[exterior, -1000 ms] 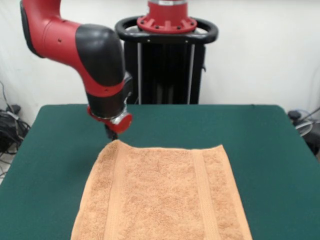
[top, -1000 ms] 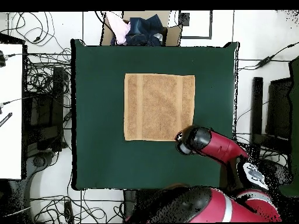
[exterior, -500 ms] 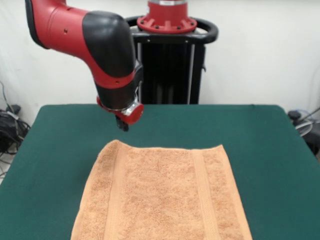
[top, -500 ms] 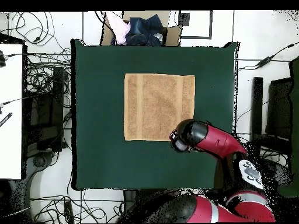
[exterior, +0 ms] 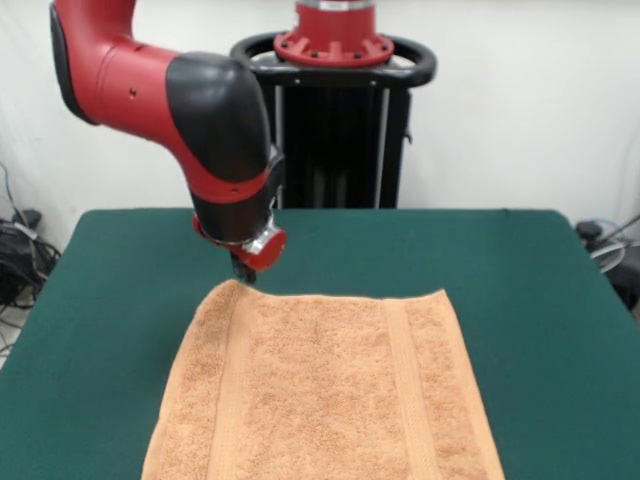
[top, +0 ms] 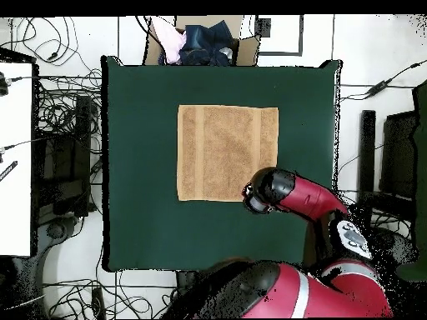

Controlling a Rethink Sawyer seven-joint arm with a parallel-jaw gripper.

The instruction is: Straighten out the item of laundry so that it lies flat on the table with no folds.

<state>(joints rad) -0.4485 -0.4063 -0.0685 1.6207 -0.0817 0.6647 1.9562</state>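
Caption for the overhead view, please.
Orange-tan towel lies flat on the green table; the Sawyer gripper hangs by one corner.

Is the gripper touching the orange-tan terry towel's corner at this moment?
Cannot tell. In the front view the gripper sits right at the orange-tan terry towel's far corner with no clear gap or contact; overhead, the arm hides that corner.
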